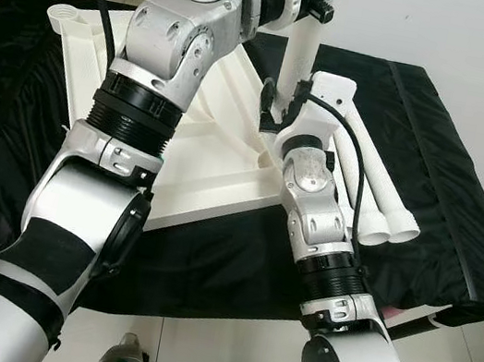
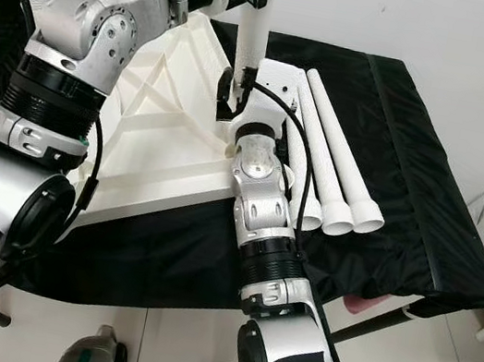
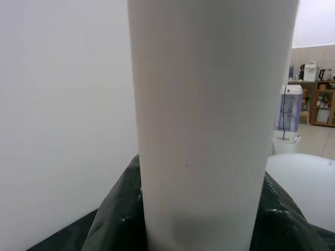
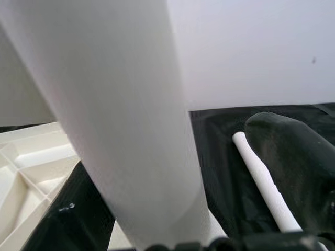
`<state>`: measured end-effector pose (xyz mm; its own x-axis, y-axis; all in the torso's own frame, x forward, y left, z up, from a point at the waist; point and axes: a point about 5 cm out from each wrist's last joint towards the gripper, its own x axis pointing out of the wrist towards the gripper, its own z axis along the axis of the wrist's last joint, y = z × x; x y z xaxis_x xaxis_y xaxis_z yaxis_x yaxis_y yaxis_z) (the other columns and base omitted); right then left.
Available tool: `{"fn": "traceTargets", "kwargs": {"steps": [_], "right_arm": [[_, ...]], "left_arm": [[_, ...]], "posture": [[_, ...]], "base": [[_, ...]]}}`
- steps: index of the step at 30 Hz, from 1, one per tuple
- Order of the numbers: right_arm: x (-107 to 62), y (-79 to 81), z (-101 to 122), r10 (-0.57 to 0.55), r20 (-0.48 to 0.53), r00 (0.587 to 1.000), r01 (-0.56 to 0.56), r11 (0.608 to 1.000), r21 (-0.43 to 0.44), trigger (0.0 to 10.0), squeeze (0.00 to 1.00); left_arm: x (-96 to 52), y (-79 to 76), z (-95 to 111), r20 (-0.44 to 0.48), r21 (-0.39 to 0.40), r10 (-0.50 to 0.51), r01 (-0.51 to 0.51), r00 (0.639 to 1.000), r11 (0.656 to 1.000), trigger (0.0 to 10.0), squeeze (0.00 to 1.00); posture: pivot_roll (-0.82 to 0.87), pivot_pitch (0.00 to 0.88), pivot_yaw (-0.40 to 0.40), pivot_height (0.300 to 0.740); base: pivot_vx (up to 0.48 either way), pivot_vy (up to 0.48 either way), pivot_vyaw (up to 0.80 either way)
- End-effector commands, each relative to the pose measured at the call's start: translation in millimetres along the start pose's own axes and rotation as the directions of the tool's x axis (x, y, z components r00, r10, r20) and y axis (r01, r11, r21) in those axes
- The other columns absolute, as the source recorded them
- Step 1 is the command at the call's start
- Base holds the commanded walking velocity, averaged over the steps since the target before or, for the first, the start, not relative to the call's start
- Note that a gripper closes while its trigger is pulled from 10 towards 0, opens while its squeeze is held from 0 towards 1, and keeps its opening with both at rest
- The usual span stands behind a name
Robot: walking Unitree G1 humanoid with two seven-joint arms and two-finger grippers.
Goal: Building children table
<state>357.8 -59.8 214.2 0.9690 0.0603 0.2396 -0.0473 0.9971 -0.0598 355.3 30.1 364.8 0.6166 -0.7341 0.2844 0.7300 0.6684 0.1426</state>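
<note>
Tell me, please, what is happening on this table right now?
The robot is putting together a small white table. The tabletop lies upside down on a black cloth. One white leg stands upright at the tabletop's corner; the left gripper is at its upper part and the right gripper near its base. Three more legs lie side by side on the cloth beside the tabletop, not yet fitted.

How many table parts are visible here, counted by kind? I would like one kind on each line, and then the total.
Upside-down white tabletop: 1
White leg standing upright at the tabletop corner: 1
White legs lying on the black cloth: 3
Total: 5
</note>
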Motion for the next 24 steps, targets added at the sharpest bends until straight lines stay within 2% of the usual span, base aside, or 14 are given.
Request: {"fn": "traceTargets", "kwargs": {"steps": [1,7,22,23,24], "right_arm": [[0.8,-3.5,3.1,-0.027,0.003,1.0,0.027,1.0,0.001,10.0,0.0],[2.9,-4.3,7.0,-0.053,-0.008,0.999,0.053,0.998,0.026,10.0,0.0],[6.0,5.2,15.4,-0.034,0.021,0.999,0.034,0.999,0.011,10.0,0.0],[6.0,5.4,14.8,-0.032,0.018,0.999,0.032,0.999,0.005,9.5,0.0],[6.0,5.4,14.8,-0.032,0.018,0.999,0.032,0.999,0.005,9.5,0.0]], "left_arm": [[0.8,-4.8,4.4,0.024,0.012,0.024,-0.024,0.999,1.0,10.0,0.0],[1.5,-8.3,4.6,0.029,0.006,0.009,-0.009,1.0,1.0,10.0,0.0],[4.0,-19.3,3.5,0.037,-0.017,-0.023,0.024,0.999,1.0,10.0,0.0],[4.0,-19.3,3.5,0.037,-0.018,-0.023,0.024,0.999,1.0,10.0,0.0],[4.0,-19.3,3.5,0.037,-0.018,-0.023,0.024,0.999,1.0,10.0,0.0]], "posture": [[-0.01,0.0,-0.026,0.74],[-0.01,0.0,-0.025,0.74],[0.0,0.0,-0.031,0.74],[0.0,0.0,-0.031,0.74],[0.0,0.0,-0.031,0.74]], "base": [[0.0,0.0,0.0],[0.0,0.0,0.0],[0.0,0.0,0.0],[0.0,0.0,0.0],[0.0,0.0,0.0]]}}
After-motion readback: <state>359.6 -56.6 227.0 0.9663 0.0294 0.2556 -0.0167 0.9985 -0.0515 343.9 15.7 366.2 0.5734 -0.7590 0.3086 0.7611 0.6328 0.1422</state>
